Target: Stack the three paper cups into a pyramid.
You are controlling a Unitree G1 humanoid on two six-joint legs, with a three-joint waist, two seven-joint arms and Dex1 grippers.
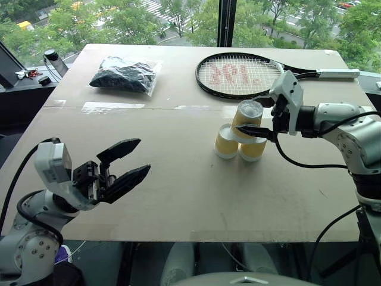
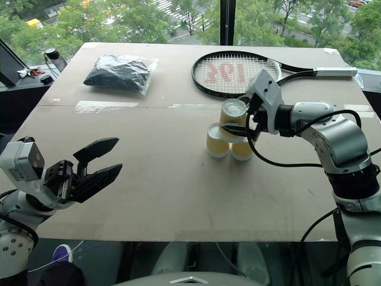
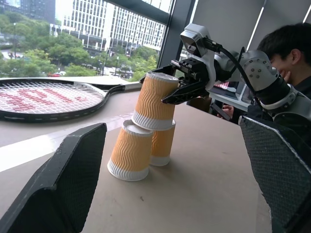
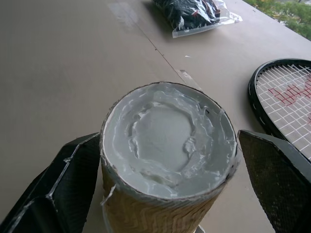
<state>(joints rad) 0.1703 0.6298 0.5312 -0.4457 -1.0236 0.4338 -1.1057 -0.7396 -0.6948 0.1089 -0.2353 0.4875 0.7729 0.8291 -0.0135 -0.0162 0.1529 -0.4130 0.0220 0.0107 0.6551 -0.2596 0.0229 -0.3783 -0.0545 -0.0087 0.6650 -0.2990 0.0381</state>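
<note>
The three paper cups stand upside down as a pyramid in the middle of the table. Two base cups (image 1: 226, 143) (image 1: 252, 150) sit side by side, and the top cup (image 1: 247, 118) rests on them, leaning slightly. My right gripper (image 4: 167, 138) is open around the top cup. One finger (image 4: 73, 170) lies against the cup's side and the other finger (image 4: 272, 165) is also right at it. My left gripper (image 1: 143, 156) hangs open and empty over the table's near left part, well away from the cups.
A tennis racket (image 1: 238, 74) lies just behind the cups. A black bag in clear plastic (image 1: 124, 75) sits at the far left of the table (image 1: 178, 196). A person (image 3: 286, 43) sits beyond the table's right side.
</note>
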